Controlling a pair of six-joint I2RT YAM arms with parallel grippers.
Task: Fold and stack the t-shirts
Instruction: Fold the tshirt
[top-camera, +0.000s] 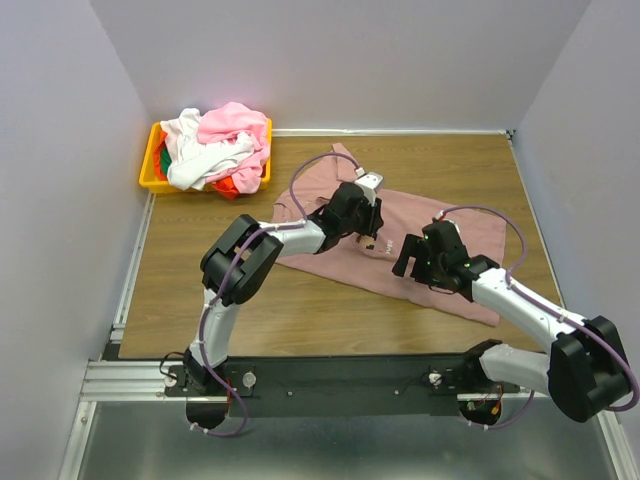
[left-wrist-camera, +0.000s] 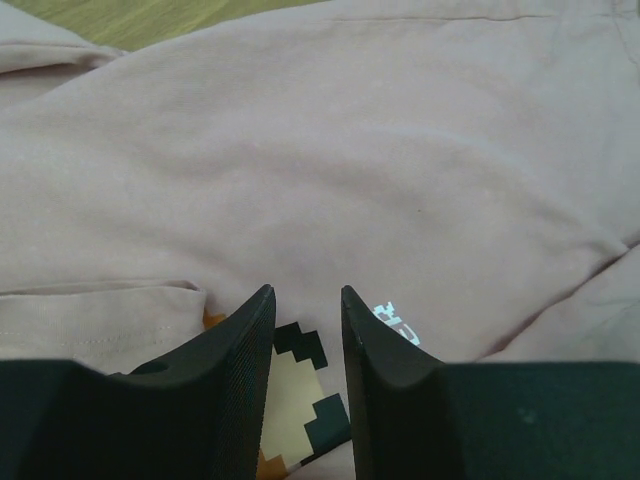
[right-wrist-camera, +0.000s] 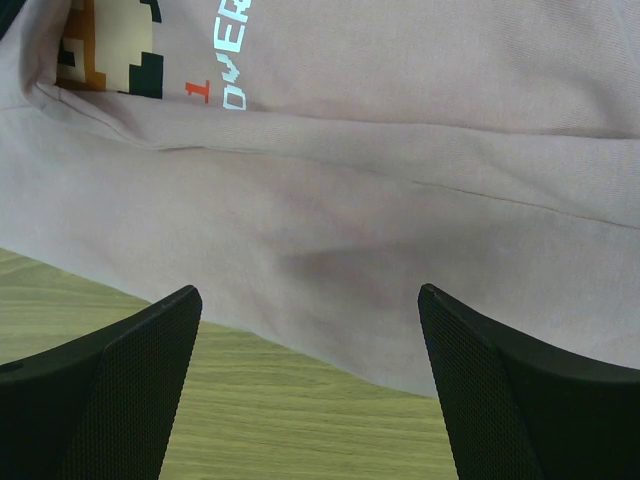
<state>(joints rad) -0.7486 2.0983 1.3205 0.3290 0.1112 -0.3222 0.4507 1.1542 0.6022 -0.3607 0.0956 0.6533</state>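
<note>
Dusty mauve t-shirt (top-camera: 400, 213) is spread flat on the wood table (top-camera: 200, 290), just right of the yellow bin (top-camera: 150, 176) and a bit nearer the arms, one sleeve reaching back toward the bin. The rest of the t-shirts (top-camera: 215, 145) (light pink, white, some red-orange and green) are heaped loose inside the bin. Left gripper (top-camera: 372, 240) is low over the mauve shirt's chest, on the bin side of the right gripper; in the wrist view its jaws stand a little apart, gripping nothing, with the pixel print (left-wrist-camera: 300, 400) showing through the gap, and I can't tell if the tips touch the cloth. Right gripper (top-camera: 408, 258) sits further from the bin, over the shirt's near edge, spread wide and holding nothing. Its wrist view shows a long fold line, white lettering (right-wrist-camera: 235, 60) beside the print, and bare table under the fingers (right-wrist-camera: 140, 380).
</note>
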